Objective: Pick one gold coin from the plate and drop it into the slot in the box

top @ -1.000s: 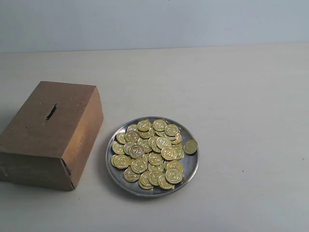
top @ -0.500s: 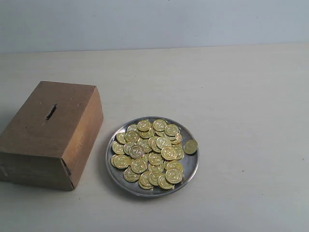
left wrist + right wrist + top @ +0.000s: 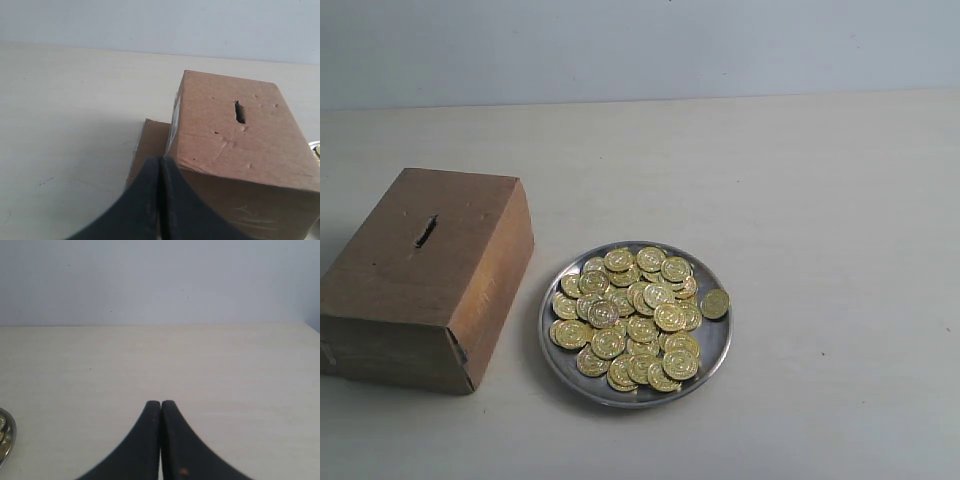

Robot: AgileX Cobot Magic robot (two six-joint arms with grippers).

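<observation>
A shiny silver plate [image 3: 714, 350] holds several gold coins [image 3: 638, 315] near the front middle of the table. To its left stands the brown cardboard box [image 3: 390, 280], its dark slot [image 3: 425, 231] in the top face. No arm shows in the exterior view. In the left wrist view the box [image 3: 260, 150] and its slot [image 3: 240, 112] lie just beyond my left gripper [image 3: 160, 160], which is shut and empty. My right gripper [image 3: 161, 403] is shut and empty over bare table, with the plate's rim [image 3: 10, 437] at the picture's edge.
The pale table [image 3: 820, 200] runs back to a light wall [image 3: 640, 45]. A folded cardboard flap [image 3: 150, 145] lies flat beside the box's base in the left wrist view.
</observation>
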